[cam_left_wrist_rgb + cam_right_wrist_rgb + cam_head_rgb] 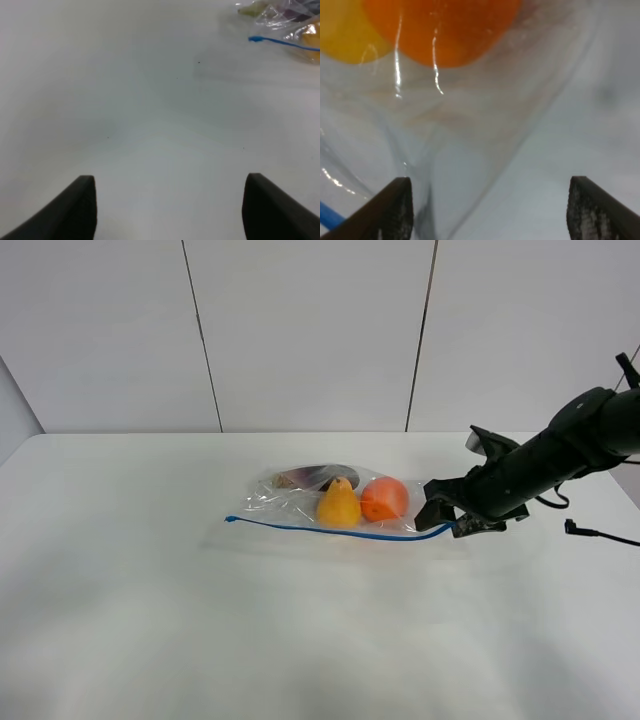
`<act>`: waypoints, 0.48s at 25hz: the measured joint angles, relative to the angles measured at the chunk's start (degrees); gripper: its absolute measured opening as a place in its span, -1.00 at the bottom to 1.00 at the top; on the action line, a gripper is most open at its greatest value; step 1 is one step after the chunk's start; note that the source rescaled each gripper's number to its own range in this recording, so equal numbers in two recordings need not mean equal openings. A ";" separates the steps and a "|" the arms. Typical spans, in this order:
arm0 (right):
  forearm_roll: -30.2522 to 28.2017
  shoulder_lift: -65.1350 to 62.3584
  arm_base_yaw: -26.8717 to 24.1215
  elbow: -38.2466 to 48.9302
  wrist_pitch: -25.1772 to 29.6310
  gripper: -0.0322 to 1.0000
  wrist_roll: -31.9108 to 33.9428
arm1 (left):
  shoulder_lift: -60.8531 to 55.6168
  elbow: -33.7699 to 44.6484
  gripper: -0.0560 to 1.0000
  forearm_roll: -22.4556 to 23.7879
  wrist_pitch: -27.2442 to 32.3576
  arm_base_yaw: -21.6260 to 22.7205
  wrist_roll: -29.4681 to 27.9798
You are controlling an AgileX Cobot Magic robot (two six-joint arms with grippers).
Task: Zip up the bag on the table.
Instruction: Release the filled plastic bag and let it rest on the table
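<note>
Reaching for the zip end of the bag (335, 502) with my right gripper (452, 517).

My left gripper (170, 207) waits over the bare table (120, 570), jaws apart, holding nothing. The bag lies mid-table with pear (339, 506) and orange (384, 499) inside. My right gripper is wide open at the right end of the blue zip strip (330, 531), I think to pinch it there.
</note>
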 joint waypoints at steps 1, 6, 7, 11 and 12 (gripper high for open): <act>-3.21 -0.49 0.00 -1.22 -0.05 1.00 2.01 | 0.00 0.00 0.38 0.00 -0.02 0.00 0.00; -22.69 -2.44 0.00 -6.91 -0.08 1.00 16.21 | 0.00 0.00 0.38 0.00 -0.02 0.00 0.00; -27.54 -2.55 0.00 -8.05 0.48 1.00 20.83 | 0.00 0.00 0.38 0.00 -0.07 0.00 0.00; -43.02 -2.85 0.00 -9.16 2.25 1.00 32.46 | 0.00 0.00 0.38 0.00 -0.07 0.00 0.00; -44.93 -3.02 0.00 -9.16 2.27 1.00 33.69 | 0.00 0.00 0.38 0.00 -0.07 0.00 0.00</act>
